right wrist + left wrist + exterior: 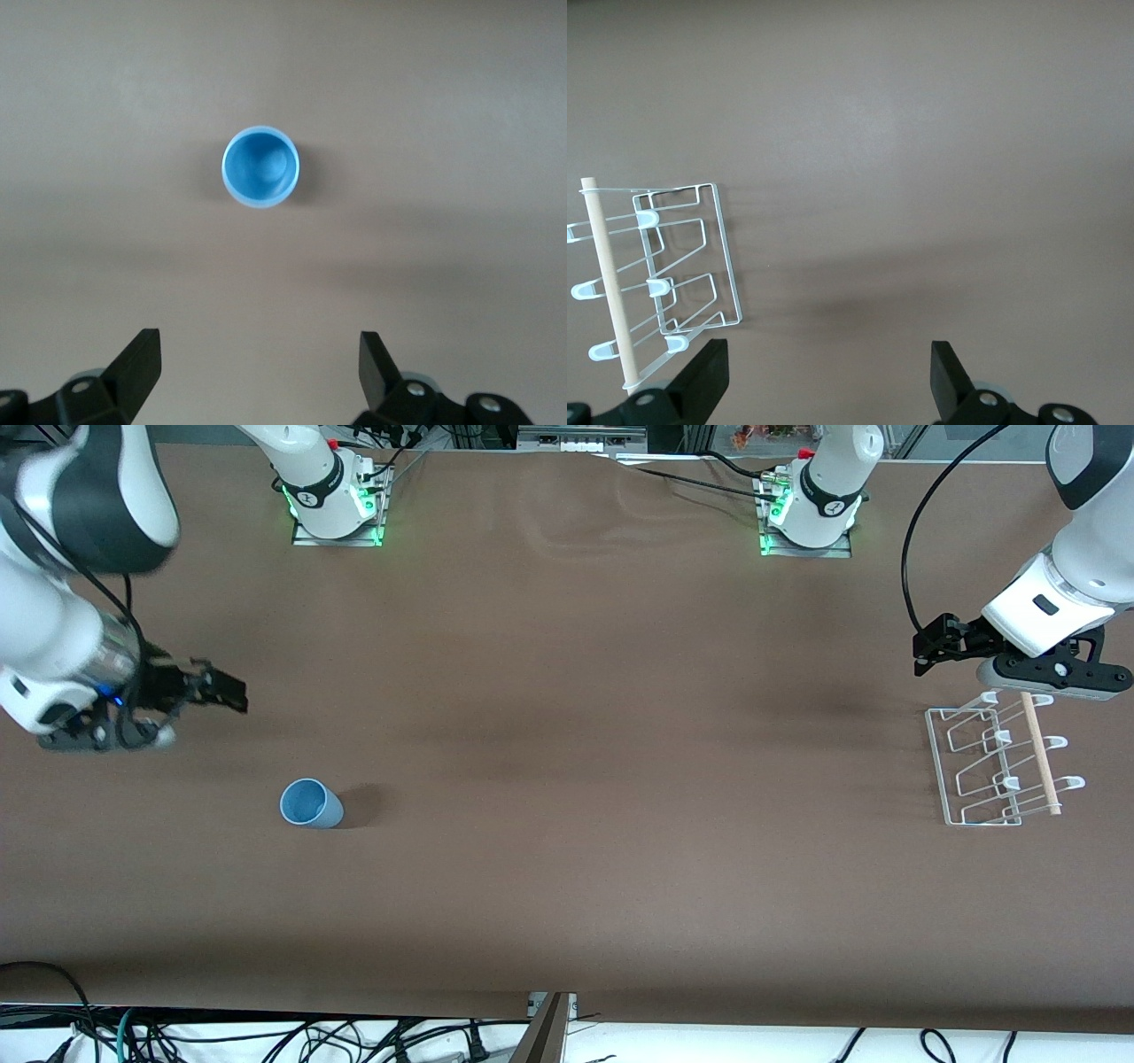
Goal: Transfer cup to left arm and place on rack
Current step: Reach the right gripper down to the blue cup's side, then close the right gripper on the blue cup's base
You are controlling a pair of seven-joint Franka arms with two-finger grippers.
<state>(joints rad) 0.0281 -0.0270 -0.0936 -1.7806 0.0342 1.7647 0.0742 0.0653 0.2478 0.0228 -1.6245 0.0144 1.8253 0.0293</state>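
The light-blue cup (310, 803) stands upright on the brown table toward the right arm's end, its mouth facing up. The right wrist view looks straight down into the cup (260, 166). My right gripper (229, 688) hangs open over bare table, apart from the cup, with nothing between its fingers; the right wrist view also shows the right gripper (259, 343) empty. The white wire rack (1001, 757) with its wooden dowel lies toward the left arm's end. My left gripper (932, 646) hovers open and empty over the table beside the rack (664, 274); the left gripper (828, 354) shows bare table between its fingers.
Both arm bases (337, 505) (806, 514) with green lights stand along the table's edge farthest from the front camera. Cables (266, 1036) hang below the table's nearest edge. Bare brown table (620, 779) lies between the cup and the rack.
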